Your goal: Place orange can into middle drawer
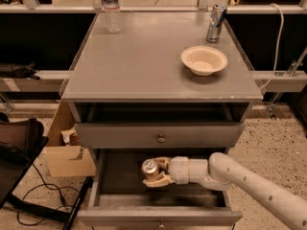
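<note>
Arm reaching in from right, tool [154, 172] gripping orange can [150, 167] over middle drawer [158, 215]

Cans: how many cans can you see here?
2. The orange can is held in the gripper inside the open middle drawer. The silver-and-blue can stands at the table's back right. More could be hidden elsewhere.

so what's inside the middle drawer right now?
The pincer reaches into the middle drawer, closed on the orange can; dark floor shows around it. The drawer's back is hidden by the knobbed drawer above, and the floor beneath the can and arm is covered.
</note>
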Available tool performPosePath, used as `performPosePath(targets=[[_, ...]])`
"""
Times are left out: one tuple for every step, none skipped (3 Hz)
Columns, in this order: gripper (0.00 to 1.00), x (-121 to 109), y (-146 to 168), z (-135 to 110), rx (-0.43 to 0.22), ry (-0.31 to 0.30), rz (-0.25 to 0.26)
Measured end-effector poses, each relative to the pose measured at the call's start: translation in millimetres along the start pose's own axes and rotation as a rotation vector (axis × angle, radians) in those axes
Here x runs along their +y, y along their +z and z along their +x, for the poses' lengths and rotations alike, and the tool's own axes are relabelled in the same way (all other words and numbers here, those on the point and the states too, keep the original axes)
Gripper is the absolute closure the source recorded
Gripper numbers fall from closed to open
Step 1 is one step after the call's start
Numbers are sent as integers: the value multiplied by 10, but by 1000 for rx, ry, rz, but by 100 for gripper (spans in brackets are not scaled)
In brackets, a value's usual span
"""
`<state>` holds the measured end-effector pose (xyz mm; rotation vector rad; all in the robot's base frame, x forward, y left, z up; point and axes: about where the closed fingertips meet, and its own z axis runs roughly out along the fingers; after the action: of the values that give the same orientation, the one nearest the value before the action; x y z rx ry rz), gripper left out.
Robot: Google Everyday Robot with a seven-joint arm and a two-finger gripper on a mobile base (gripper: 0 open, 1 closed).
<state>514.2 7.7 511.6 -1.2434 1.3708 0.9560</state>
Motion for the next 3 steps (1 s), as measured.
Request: performPosePath(targets=[[100,46,290,226,22,-36,-27],[100,12,481,482,33,-49,-22],[100,-88,604,650,22,-39,-20]])
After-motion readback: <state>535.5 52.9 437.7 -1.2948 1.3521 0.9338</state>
